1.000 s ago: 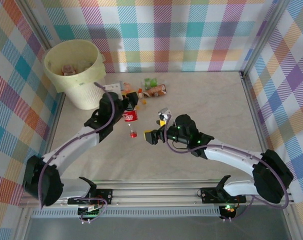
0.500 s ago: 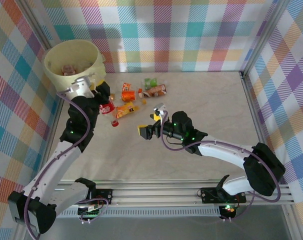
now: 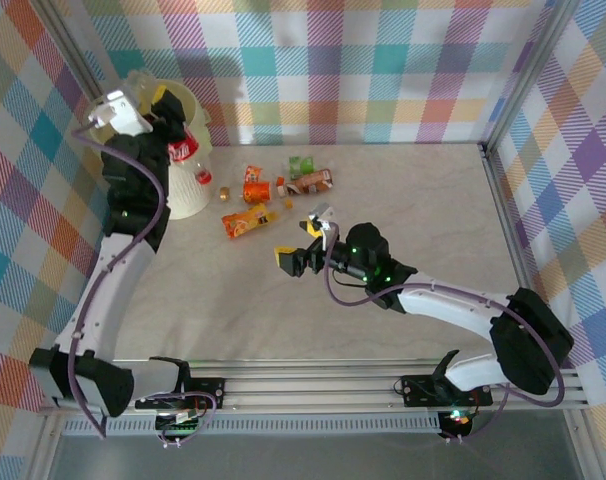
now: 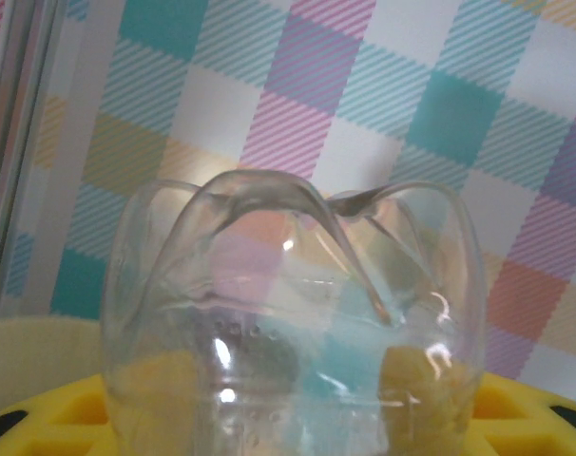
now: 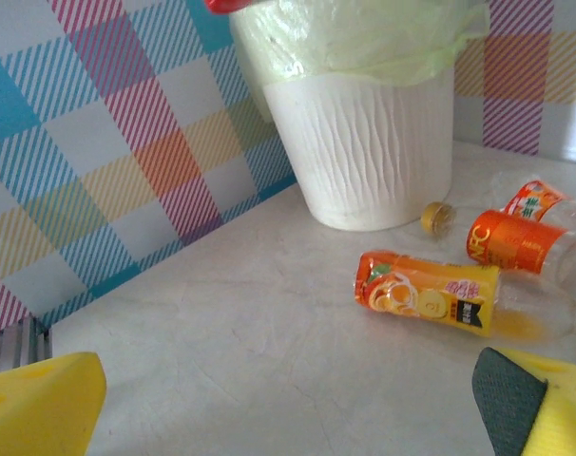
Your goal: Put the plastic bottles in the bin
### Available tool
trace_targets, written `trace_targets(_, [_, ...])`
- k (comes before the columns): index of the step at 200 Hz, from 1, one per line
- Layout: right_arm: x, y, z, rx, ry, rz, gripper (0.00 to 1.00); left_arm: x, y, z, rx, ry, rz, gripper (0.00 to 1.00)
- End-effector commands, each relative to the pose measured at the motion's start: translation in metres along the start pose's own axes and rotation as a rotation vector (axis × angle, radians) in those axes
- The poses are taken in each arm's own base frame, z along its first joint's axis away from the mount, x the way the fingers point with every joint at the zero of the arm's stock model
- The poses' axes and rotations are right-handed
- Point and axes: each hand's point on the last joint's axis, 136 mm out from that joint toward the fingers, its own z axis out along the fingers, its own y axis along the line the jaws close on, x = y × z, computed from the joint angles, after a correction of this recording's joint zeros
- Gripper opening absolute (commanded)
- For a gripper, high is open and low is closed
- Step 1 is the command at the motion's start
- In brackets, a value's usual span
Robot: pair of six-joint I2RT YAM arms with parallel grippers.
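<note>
- My left claw is now up over the bin; half a second ago it was lower, beside the bin's wall, and a second ago it was out at mid-table.
- The red-label bottle has come up with it and is clear of the table, over the bin's near-right rim in the top view.
- My left claw is closed tight on that bottle: in the left wrist view its clear, lobed base sits between my yellow pads.
- My right claw has barely shifted in the last half second; it hangs high over the middle of the table, spread wide, with nothing in it.
- The orange bottle and the loose cap by the bin's foot lie where they lay before.
- The held bottle's long axis runs on a slant in the top view, from my claw at the upper left down to the lower right.
- Its red cap end points down and to the right, away from my wrist; the base end points back toward my left wrist camera.
- From my right wrist the bin stands upright, and the orange bottle lies on its side near it.
</note>
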Motion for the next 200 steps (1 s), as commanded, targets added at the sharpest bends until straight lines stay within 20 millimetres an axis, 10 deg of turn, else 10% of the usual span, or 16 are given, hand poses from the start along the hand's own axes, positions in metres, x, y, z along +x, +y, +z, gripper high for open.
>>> trace_targets(1, [-0.020, 0.000, -0.011, 0.026, -0.093, -0.034, 1.00, -0.038, -0.002, 0.018, 0.010, -0.128, 0.052, 0.51])
trace_targets(74, [-0.002, -0.009, -0.030, 0.090, -0.045, -0.024, 1.00, -0.049, 0.048, 0.091, -0.089, -0.230, 0.061, 0.49])
trace_targets(131, [0.002, -0.015, -0.034, 0.126, -0.023, -0.018, 1.00, 0.005, 0.065, 0.148, 0.056, -0.116, 0.106, 0.53])
trace_targets(200, [0.014, -0.023, -0.031, 0.164, 0.026, -0.006, 1.00, 0.062, 0.090, 0.167, 0.167, 0.029, 0.076, 0.54])
